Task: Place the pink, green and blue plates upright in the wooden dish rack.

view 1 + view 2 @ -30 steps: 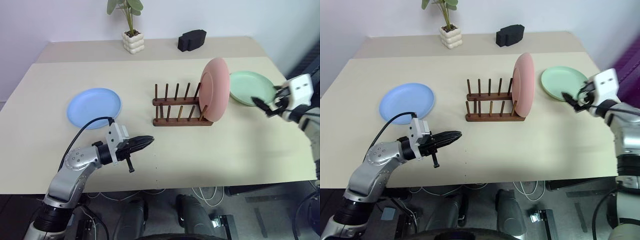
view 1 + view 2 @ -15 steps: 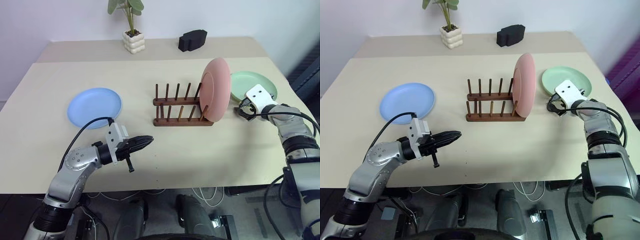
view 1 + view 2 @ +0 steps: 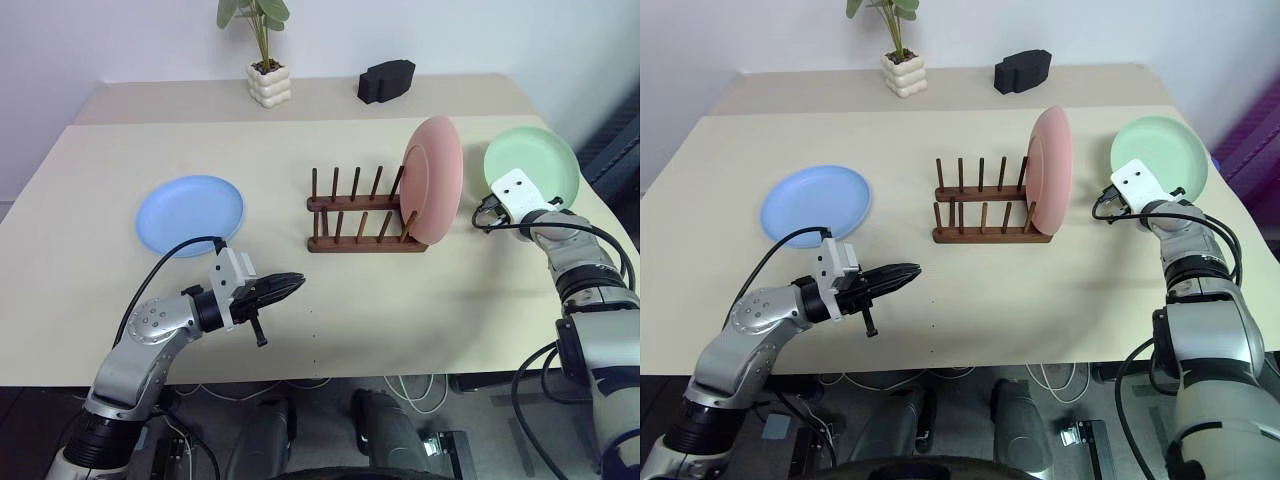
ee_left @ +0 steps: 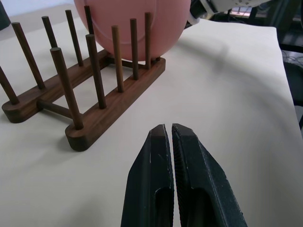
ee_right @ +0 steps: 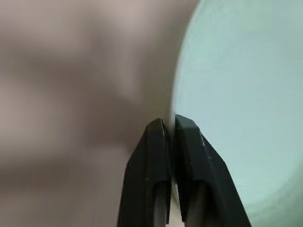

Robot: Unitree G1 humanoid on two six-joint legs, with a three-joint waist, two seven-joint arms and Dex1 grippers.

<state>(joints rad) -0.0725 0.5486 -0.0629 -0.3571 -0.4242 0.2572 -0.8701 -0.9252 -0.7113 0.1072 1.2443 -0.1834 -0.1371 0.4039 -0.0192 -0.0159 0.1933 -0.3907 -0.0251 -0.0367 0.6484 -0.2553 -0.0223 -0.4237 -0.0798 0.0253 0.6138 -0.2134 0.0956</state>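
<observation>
Green plate (image 3: 532,166): tilted up off surface (image 3: 400,290) at far right, rim pinched in right gripper (image 5: 168,124), jaws narrow on edge. Pink plate (image 3: 433,180): upright in end slot of wooden dish rack (image 3: 362,213). Blue plate (image 3: 189,213): flat, left of rack, well apart. Left gripper (image 4: 169,131): closed, empty, hovering near front edge. Step in hand: green plate pickup. Next: carry leftward, keep edge vertical, lower between free pegs beside pink plate without knocking it.

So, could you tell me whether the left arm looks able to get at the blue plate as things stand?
Probably yes: the blue plate lies flat on the robot's left, with bare table between it and the shut left gripper.
</observation>
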